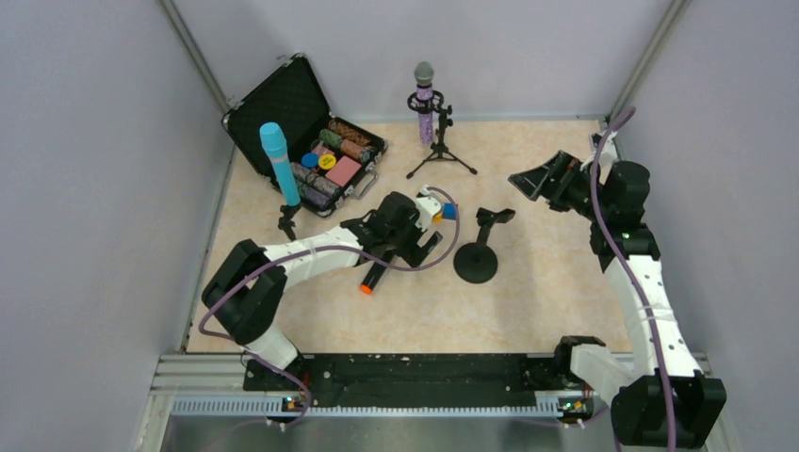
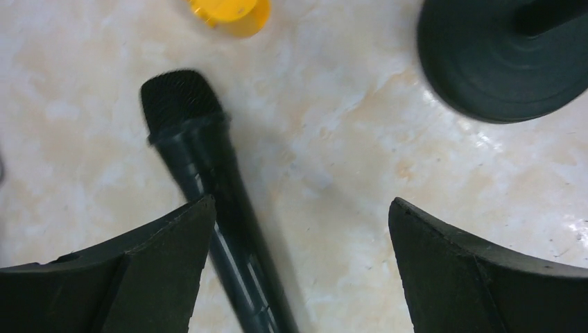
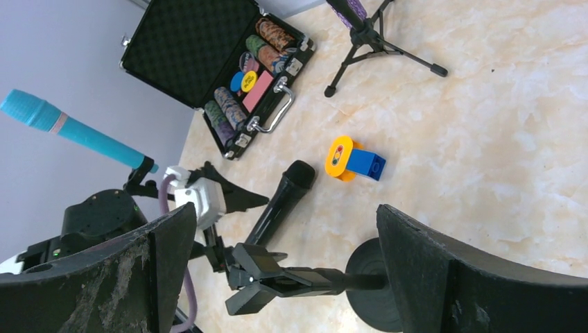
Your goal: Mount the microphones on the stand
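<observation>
At the far left, the all light-blue stick microphone [image 1: 280, 165] stands nearly upright in a small black stand [image 1: 286, 222]. Just behind it, an open black hard case [image 1: 283, 99] holds rows of coloured chips. On the beige marbled worktop [image 1: 546, 292], the left jaws are spread as wide as they go and hold nothing. They hang low over the black stick microphone with an orange end [image 2: 208, 180]. That microphone lies flat on the worktop, and its body runs along the inner edge of one finger [image 2: 166, 270]. Whether the two touch cannot be told. At the back centre, the glittery purple microphone with a silver grille [image 1: 425, 99] sits upright in a black tripod stand [image 1: 441, 155]. A small yellow and blue toy block [image 3: 353, 159] lies near the black microphone's grille. To its right is a black stand with a round flat base [image 1: 476, 262] and a clip [image 3: 267, 277] with nothing in it. At the far right, the right jaws are raised well above the worktop, fully spread and holding nothing.
</observation>
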Controlling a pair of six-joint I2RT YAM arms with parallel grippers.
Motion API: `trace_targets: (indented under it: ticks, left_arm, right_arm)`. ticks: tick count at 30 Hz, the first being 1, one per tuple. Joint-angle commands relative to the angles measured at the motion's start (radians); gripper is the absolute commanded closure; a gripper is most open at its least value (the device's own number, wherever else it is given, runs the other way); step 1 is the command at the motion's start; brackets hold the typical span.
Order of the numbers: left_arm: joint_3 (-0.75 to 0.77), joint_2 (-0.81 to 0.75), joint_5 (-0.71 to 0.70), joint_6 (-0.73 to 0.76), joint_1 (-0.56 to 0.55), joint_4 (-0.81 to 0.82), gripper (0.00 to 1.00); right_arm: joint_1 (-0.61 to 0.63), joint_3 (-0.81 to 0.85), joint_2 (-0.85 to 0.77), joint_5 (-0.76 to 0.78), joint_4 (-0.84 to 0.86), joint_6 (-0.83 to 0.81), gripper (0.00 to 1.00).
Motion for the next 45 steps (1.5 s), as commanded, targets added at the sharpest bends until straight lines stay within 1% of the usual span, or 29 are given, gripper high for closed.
trace_targets:
  ticks: [1,4,9,15,18,23,25,33,35,37,40,41,43,44,45]
  left_arm:
    - [0.008,-0.089,-0.223,-0.095,0.004,-0.136,0.01]
    - [0.016,-0.102,-0.275,-0.131,0.004,-0.223,0.01]
    - [-0.006,-0.124,-0.268,-0.177,0.010,-0.310,0.02]
    - [-0.014,-0.109,-0.254,-0.235,0.021,-0.393,0.05]
    - [-0.021,-0.091,-0.255,-0.249,0.021,-0.411,0.07]
    - [-0.048,-0.058,-0.262,-0.263,0.023,-0.392,0.13]
    - [-0.038,-0.040,-0.267,-0.264,0.022,-0.406,0.17]
    - [-0.005,0.017,-0.248,-0.280,0.021,-0.436,0.27]
    - [0.002,0.032,-0.256,-0.280,0.022,-0.445,0.33]
    - [0.007,0.046,-0.261,-0.277,0.022,-0.453,0.42]
    - [0.013,0.053,-0.256,-0.272,0.021,-0.461,0.60]
    - [0.015,0.051,-0.253,-0.269,0.021,-0.463,0.69]
    - [0.023,0.050,-0.244,-0.259,0.021,-0.469,0.95]
    - [0.030,0.049,-0.235,-0.254,0.022,-0.477,1.00]
    - [0.037,0.048,-0.232,-0.249,0.022,-0.482,1.00]
  right_arm:
    - [-0.012,-0.010,0.011,-0.008,0.031,-0.014,0.01]
    - [-0.012,-0.018,0.013,-0.009,0.035,-0.014,0.01]
    - [-0.012,-0.026,0.014,-0.012,0.038,-0.015,0.01]
    - [-0.012,-0.037,0.012,-0.014,0.039,-0.018,0.01]
    - [-0.012,-0.038,0.012,-0.016,0.040,-0.017,0.01]
    - [-0.010,-0.044,0.010,-0.020,0.048,-0.015,0.01]
    - [-0.010,-0.046,0.010,-0.023,0.051,-0.010,0.01]
    - [-0.010,-0.050,0.008,-0.021,0.047,-0.011,0.02]
    - [-0.010,-0.050,0.008,-0.020,0.048,-0.011,0.02]
    - [-0.010,-0.050,0.008,-0.018,0.048,-0.012,0.02]
    - [-0.010,-0.047,0.010,-0.017,0.047,-0.013,0.02]
    - [-0.010,-0.044,0.010,-0.017,0.047,-0.014,0.02]
    - [-0.010,-0.042,0.011,-0.020,0.046,-0.013,0.02]
    - [-0.010,-0.042,0.010,-0.019,0.046,-0.013,0.02]
    - [-0.010,-0.042,0.009,-0.019,0.047,-0.012,0.02]
